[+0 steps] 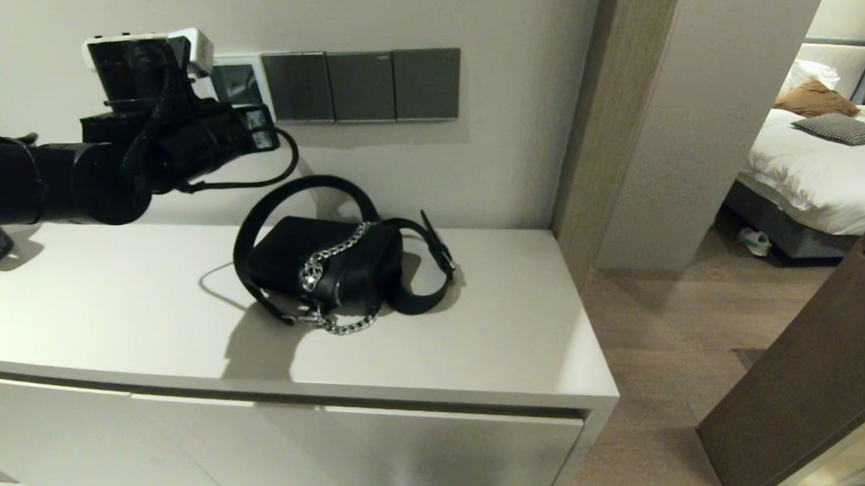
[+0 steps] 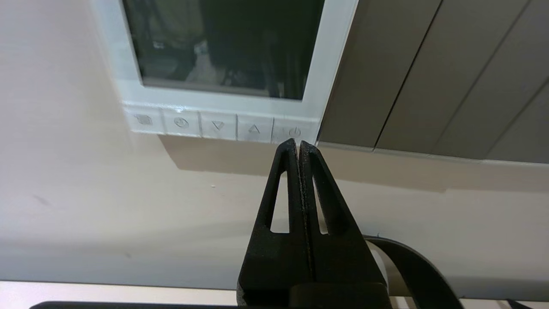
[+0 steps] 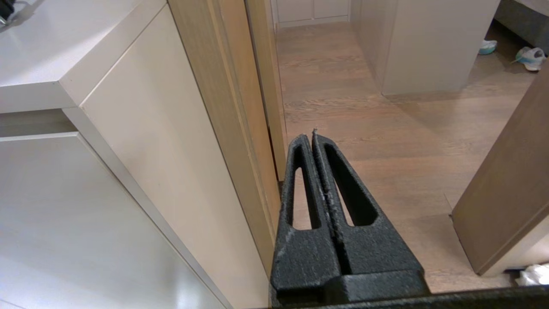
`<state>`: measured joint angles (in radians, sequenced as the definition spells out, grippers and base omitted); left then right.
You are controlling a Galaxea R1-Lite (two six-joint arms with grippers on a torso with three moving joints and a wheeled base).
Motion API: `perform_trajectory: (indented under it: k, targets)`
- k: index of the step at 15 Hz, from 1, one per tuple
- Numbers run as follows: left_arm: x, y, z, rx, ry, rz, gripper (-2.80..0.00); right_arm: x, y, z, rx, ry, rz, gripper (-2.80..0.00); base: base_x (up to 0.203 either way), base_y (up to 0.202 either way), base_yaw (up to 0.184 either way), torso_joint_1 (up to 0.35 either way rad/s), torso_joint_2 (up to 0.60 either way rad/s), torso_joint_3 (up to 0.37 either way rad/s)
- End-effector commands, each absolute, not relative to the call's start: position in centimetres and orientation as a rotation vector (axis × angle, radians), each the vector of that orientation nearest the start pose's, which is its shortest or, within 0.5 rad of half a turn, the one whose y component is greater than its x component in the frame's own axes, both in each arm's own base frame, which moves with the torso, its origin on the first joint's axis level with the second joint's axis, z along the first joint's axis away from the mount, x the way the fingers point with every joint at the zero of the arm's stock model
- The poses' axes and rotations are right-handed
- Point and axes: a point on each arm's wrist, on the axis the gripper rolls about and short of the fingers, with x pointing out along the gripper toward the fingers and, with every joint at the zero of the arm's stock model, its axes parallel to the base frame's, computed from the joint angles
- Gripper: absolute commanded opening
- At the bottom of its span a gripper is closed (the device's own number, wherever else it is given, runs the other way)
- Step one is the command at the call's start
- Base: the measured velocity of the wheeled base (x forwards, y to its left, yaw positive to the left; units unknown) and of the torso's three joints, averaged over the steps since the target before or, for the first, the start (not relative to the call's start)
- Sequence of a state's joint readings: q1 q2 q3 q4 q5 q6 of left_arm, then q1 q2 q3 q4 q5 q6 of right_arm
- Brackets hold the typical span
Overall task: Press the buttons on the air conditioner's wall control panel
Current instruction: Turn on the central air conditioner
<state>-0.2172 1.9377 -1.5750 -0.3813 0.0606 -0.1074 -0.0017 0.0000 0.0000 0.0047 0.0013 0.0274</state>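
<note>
The air conditioner's wall control panel (image 2: 330,56) is a white square with a dark screen (image 2: 223,43). It also shows in the head view (image 1: 243,80), partly hidden by my left arm. Its buttons (image 2: 218,125) form a pale row along the lower edge. My left gripper (image 2: 299,143) is shut and empty, its tips at the lower edge of the power button (image 2: 294,131) at the row's end; whether they touch it I cannot tell. In the head view the left gripper (image 1: 266,126) is at the panel. My right gripper (image 3: 309,136) is shut and empty, hanging low beside the cabinet.
Three dark grey switch plates (image 1: 362,86) sit on the wall beside the panel. A black bag with a chain and strap (image 1: 329,264) lies on the white cabinet top (image 1: 118,297) below. A wooden door frame (image 1: 579,123) and a bedroom lie to the right.
</note>
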Motion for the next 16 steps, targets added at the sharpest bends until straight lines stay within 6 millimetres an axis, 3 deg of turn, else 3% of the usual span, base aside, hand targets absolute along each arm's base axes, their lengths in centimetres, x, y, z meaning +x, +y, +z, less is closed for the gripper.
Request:
perform_trajectory:
  k: [1, 9, 16]
  targets:
    - [39.6, -8.7, 28.5, -0.11, 0.0, -0.16, -2.8, -2.3, 0.0, 7.5, 0.028, 0.008, 0.0, -2.8, 0.0, 0.0, 0.0, 0.0, 0.0, 0.0]
    - [39.8, -8.7, 28.5, -0.113, -0.004, -0.159, -2.8, -2.3, 0.0, 7.5, 0.028, 0.008, 0.0, -2.8, 0.0, 0.0, 0.0, 0.0, 0.0, 0.0]
    - [37.0, -8.1, 28.1, -0.117, -0.02, -0.159, -2.8, -2.3, 0.0, 7.5, 0.028, 0.008, 0.0, -2.8, 0.0, 0.0, 0.0, 0.0, 0.0, 0.0]
